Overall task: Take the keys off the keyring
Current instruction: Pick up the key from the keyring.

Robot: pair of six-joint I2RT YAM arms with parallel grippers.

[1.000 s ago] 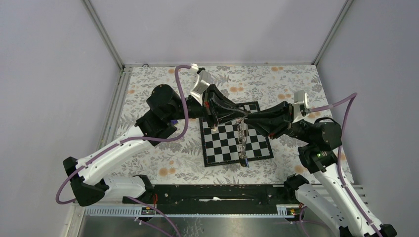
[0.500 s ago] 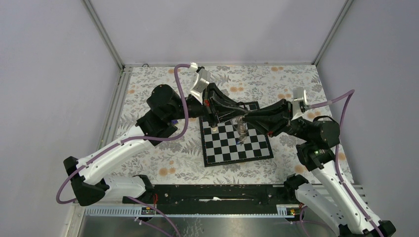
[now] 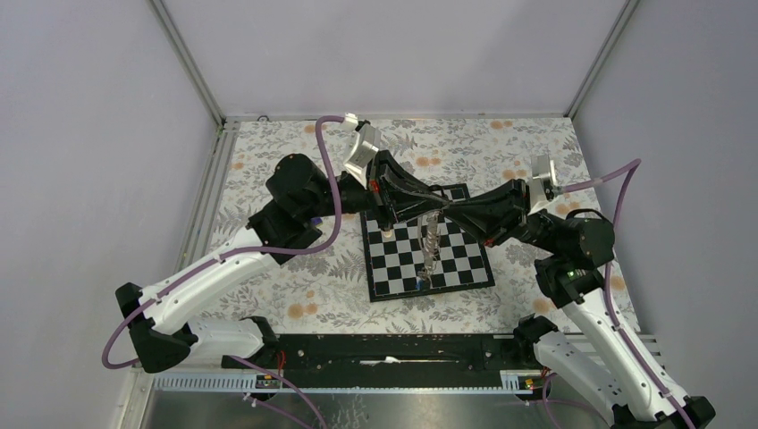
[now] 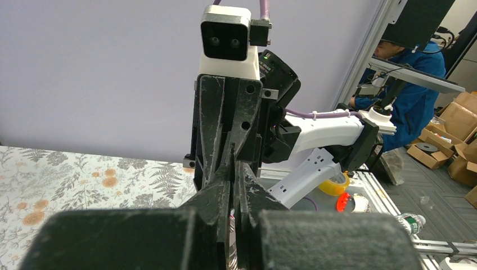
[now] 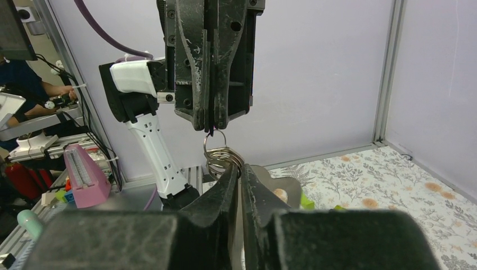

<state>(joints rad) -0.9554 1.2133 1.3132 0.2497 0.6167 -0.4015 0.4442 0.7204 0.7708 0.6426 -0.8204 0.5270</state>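
Moved: keyring [image 3: 429, 255] strap hangs longer, slanting left over the chessboard [image 3: 465, 268], versus half a second ago.
Left tool [image 5: 211, 128]: clenched on the keyring's thin top ring.
Right tool [image 5: 241, 171]: clenched on the coiled rings just below.
Keys [image 5: 281, 188]: silvery metal behind the right tool; right wrist view only.
Top view only: dangling strap, blue clip [image 3: 420, 284] lowest.

Lab: aluminium-framed cell [image 3: 189, 67], cardboard boxes [image 4: 463, 167]
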